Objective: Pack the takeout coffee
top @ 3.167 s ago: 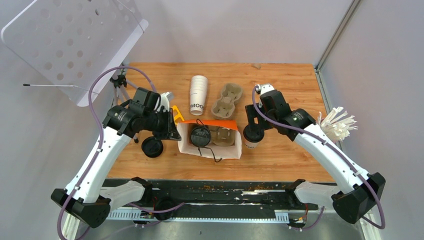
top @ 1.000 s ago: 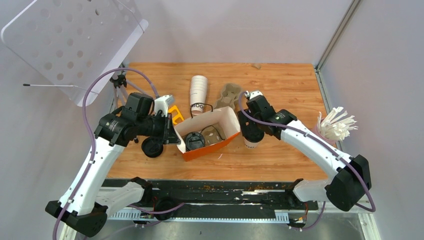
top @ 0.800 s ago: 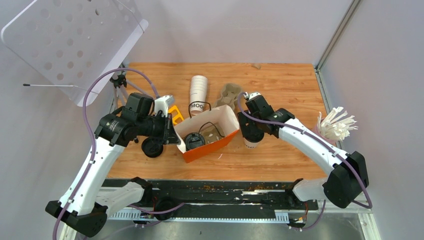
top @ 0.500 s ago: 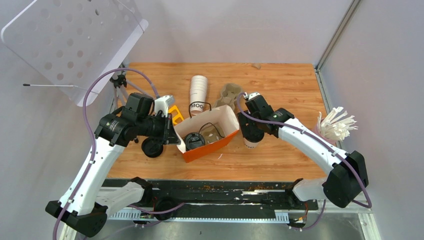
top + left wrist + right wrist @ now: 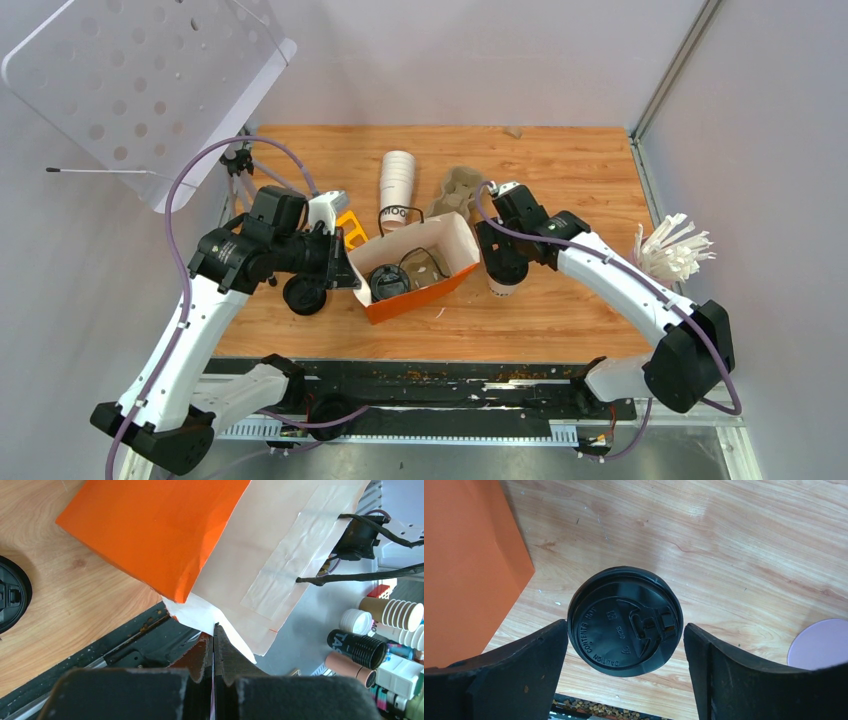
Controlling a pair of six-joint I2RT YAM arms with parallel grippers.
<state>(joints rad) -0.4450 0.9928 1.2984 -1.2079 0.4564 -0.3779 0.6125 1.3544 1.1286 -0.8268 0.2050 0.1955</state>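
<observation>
Jaws of the left gripper (image 5: 214, 645) press together on the white corner of the orange-and-white paper bag (image 5: 150, 535). Right of it, on the wooden bench (image 5: 580, 170), stands the white paper takeout cup with round black plastic lid (image 5: 625, 621), the right gripper (image 5: 624, 630) spread apart astride it (seemingly not touching). Light and crushable, it probably wants a gentle hold on the wall just below the lid.

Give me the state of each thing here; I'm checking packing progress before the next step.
paper bag: open, one edge pinched
takeout coffee: lidded, upright on the table, outside the paper bag
left gripper: jaws shut on paper bag
right gripper: jaws open, straddling the takeout coffee
loose lid: lying on the table
</observation>
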